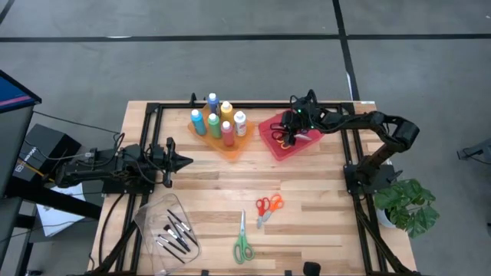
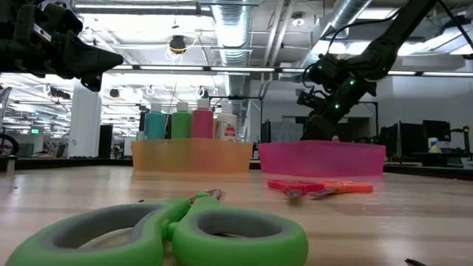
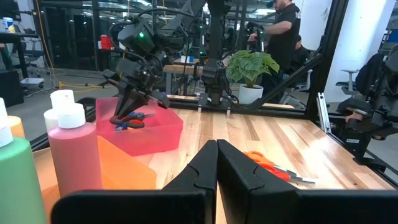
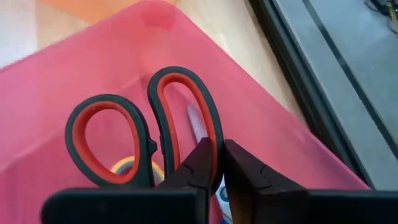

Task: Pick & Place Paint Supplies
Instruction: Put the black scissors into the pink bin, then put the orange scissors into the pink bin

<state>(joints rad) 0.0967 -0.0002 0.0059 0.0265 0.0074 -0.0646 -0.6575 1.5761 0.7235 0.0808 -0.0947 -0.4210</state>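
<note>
Pinching red-handled scissors over pink tray — right gripper, nearly closed

High view straight down over desk; low view level at desktop; wrist views forward, right close. All share red tray.

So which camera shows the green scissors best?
The high view: the whole green scissors show there, lying on the table's front edge. The low view shows only their handles, close up and blurry. Neither wrist view shows them.

R gripper over red tray; L gripper idle (over table's left side), green scissors near front.
</note>
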